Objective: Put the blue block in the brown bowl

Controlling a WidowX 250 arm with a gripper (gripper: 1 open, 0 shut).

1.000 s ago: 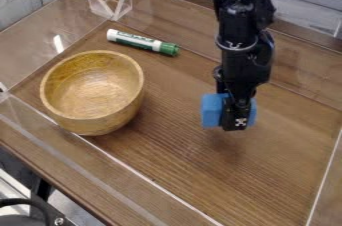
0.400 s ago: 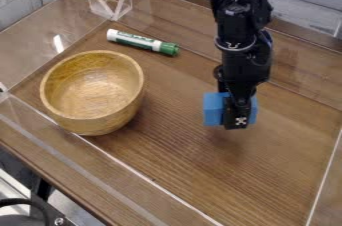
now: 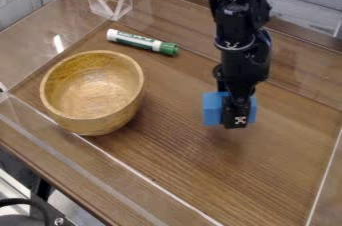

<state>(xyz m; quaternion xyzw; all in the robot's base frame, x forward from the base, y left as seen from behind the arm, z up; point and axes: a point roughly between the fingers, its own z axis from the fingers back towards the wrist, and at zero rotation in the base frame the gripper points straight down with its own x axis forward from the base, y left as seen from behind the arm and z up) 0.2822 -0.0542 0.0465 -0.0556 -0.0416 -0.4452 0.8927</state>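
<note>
The blue block [image 3: 213, 109] sits between the fingers of my gripper [image 3: 230, 112], which points straight down and is shut on it, right of the table's centre. The block's lower edge is at or just above the wooden surface, with a small shadow under it. One dark finger with white marks [image 3: 239, 116] covers the block's right side. The brown bowl [image 3: 92, 91] stands upright and empty at the left, about a bowl's width away from the block.
A green-and-white marker [image 3: 142, 42] lies behind the bowl. Clear acrylic walls [image 3: 160, 188] fence the wooden tabletop at the front, left and right. A clear angled stand [image 3: 110, 4] sits at the back left.
The gripper and the blue block have shifted only a hair upward; the bowl and the marker have not moved.
</note>
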